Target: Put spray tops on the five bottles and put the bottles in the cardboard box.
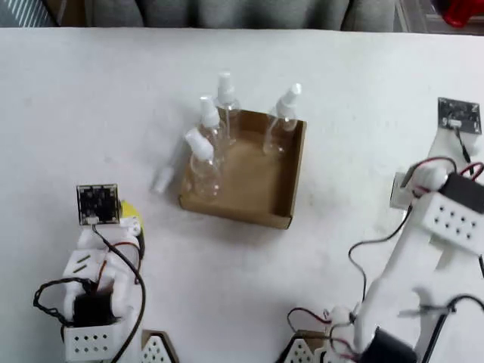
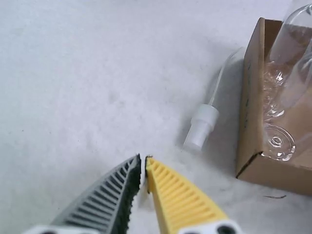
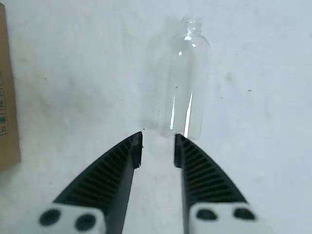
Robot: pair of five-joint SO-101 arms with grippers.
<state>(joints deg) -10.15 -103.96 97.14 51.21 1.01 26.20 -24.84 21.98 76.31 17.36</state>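
Four topped bottles (image 1: 206,170) stand in the cardboard box (image 1: 234,212). A loose spray top (image 2: 201,129) lies on the table (image 2: 73,73) just beside the box's outer wall. Left gripper (image 2: 144,163) is empty with fingers pressed tip to tip, near that box wall and just short of the spray top. Right gripper (image 3: 158,146) is empty with a narrow gap between fingers, off the box's other side, and an uncapped bottle (image 3: 187,73) lies just ahead of its tips.
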